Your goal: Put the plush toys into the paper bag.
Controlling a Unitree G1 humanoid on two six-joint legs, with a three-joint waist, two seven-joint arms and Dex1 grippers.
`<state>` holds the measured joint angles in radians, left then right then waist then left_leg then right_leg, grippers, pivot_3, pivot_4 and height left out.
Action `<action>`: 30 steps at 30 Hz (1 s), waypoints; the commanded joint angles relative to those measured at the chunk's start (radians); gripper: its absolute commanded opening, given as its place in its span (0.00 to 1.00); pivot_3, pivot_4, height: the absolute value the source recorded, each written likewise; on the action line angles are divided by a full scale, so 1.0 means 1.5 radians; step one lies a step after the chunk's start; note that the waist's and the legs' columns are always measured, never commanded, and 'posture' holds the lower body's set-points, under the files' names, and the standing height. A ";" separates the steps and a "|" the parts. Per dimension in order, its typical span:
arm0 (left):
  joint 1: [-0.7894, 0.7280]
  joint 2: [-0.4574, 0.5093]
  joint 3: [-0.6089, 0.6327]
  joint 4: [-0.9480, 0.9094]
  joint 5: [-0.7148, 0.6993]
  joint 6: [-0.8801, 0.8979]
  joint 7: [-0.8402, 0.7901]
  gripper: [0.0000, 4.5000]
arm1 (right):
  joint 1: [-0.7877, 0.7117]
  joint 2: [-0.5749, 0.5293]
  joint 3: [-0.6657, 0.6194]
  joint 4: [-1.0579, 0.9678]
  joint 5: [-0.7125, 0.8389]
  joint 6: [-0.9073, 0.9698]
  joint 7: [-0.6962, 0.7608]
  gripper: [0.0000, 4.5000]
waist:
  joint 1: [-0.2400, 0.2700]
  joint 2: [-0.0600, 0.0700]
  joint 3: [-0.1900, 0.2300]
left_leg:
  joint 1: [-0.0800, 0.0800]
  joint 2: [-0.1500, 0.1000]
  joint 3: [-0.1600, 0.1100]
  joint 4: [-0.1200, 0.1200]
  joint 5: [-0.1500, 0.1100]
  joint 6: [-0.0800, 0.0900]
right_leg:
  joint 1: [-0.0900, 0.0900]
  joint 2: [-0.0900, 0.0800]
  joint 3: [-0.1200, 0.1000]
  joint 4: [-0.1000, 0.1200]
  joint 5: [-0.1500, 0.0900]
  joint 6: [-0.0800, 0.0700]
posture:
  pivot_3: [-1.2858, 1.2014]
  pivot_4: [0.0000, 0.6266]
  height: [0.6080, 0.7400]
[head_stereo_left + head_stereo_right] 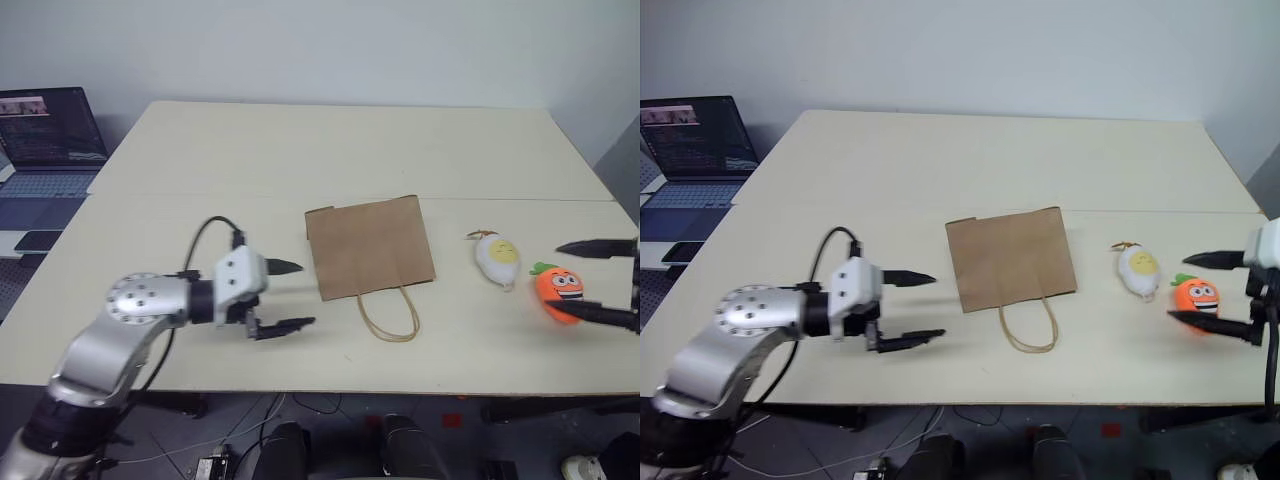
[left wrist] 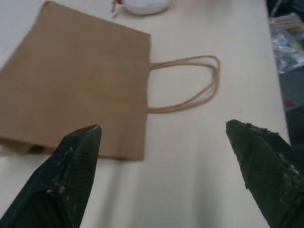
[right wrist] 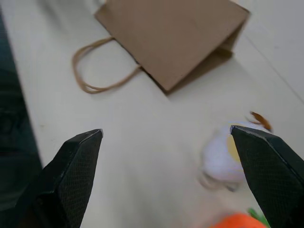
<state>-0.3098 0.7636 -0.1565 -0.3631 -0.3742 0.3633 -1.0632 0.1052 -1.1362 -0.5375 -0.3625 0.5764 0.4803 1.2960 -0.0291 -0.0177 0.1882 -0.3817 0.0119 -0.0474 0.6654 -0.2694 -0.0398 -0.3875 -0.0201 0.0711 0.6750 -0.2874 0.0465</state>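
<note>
The brown paper bag [image 1: 369, 247] lies flat in the middle of the table, its loop handles [image 1: 389, 316] toward the front edge. To its right lie the white egg plush toy [image 1: 497, 257] and, further right, the orange carrot plush toy [image 1: 558, 291]. My left gripper [image 1: 291, 295] hovers open just left of the bag, pointing at it, nothing between its fingers. At the right edge my right gripper [image 1: 1210, 293] stands open well above the table by the carrot toy, apart from it. The bag [image 2: 71, 80] and the egg toy [image 3: 223, 156] also appear in the wrist views.
A laptop [image 1: 45, 140] and a phone [image 1: 35, 240] sit on a lower surface off the table's left side. A seam [image 1: 500, 198] crosses the table behind the bag. Cables and gear lie on the floor below the front edge.
</note>
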 commanded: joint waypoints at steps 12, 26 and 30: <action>-0.153 -0.168 -0.219 0.200 0.208 -0.160 -0.011 0.99 | 0.137 0.100 -0.018 -0.300 0.098 0.147 -0.158 1.00 | 0.001 -0.001 0.000 | 0.000 -0.001 0.000 0.001 0.000 0.000 | 0.001 0.000 0.000 -0.001 0.000 0.001 | 0.52 0.24 1.00; -0.206 -0.294 -0.249 0.362 0.268 -0.266 -0.006 0.99 | 0.167 0.107 -0.027 -0.337 0.113 0.173 -0.204 1.00 | 0.001 -0.001 0.000 | -0.001 -0.001 -0.001 0.001 0.000 0.000 | 0.000 0.000 0.000 -0.001 0.000 0.001 | 0.52 0.24 1.00; -0.213 -0.308 -0.253 0.391 0.283 -0.293 -0.011 0.99 | 0.167 0.108 -0.029 -0.338 0.116 0.173 -0.206 1.00 | 0.001 -0.001 0.000 | -0.001 -0.001 -0.001 0.001 0.000 0.000 | 0.001 0.000 0.000 -0.001 0.000 0.001 | 0.52 0.24 1.00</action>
<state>-0.6078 0.3098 -0.5350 0.2241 0.0421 -0.0439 -1.0800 0.3557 -0.9762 -0.5564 -0.8446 0.7307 0.7507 0.9921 -0.0269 -0.0197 0.1881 -0.3829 0.0106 -0.0487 0.6671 -0.2693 -0.0397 -0.3868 -0.0194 0.0711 0.6740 -0.2868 0.0479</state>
